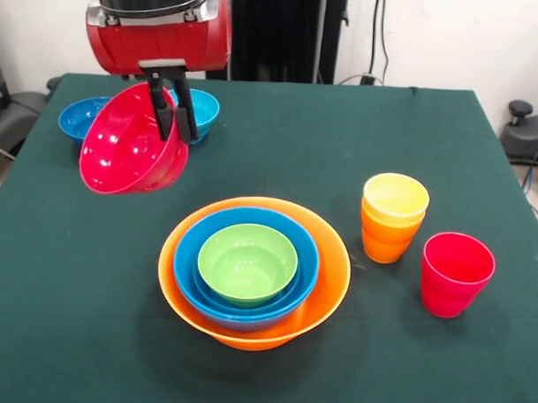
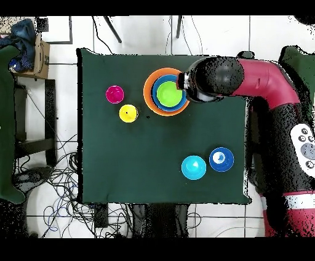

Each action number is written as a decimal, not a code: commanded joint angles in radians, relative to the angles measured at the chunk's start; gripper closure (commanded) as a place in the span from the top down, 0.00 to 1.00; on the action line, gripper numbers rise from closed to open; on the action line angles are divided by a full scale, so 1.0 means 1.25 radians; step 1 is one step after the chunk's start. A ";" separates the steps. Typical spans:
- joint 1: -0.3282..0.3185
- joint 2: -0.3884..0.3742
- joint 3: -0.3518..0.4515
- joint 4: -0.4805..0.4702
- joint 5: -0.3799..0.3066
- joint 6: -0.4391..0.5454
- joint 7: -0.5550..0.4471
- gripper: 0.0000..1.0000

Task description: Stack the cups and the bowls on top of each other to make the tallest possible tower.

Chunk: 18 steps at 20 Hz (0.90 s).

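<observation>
The pincer [image 1: 172,110] is gripping the rim of a red bowl [image 1: 129,152], holding it tilted in the air above the green surface [image 1: 70,318]; the tower [image 1: 253,272], a green bowl [image 1: 247,263] nested in blue [image 1: 186,252] inside the large orange bowl [image 1: 328,274], is sitting just below; stacked yellow-on-orange cups [image 1: 392,216] and a red cup [image 1: 456,273] are standing beside it.

glossy plastic bowls [image 1: 253,272], matt cloth table [image 1: 88,319]
</observation>
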 commanded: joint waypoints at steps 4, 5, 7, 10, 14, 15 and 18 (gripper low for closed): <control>0.076 0.066 -0.032 -0.067 -0.012 0.104 -0.052 0.00; 0.081 0.066 -0.035 -0.068 -0.012 0.104 -0.047 0.00; 0.092 0.064 -0.041 -0.070 -0.011 0.107 -0.033 0.00; 0.110 0.062 -0.047 -0.068 -0.005 0.112 -0.016 0.00; 0.123 0.061 -0.058 -0.054 -0.010 0.089 -0.006 0.00; 0.124 0.061 -0.060 -0.049 -0.012 0.083 -0.007 0.00; 0.130 0.061 -0.071 -0.026 -0.026 0.054 -0.005 0.00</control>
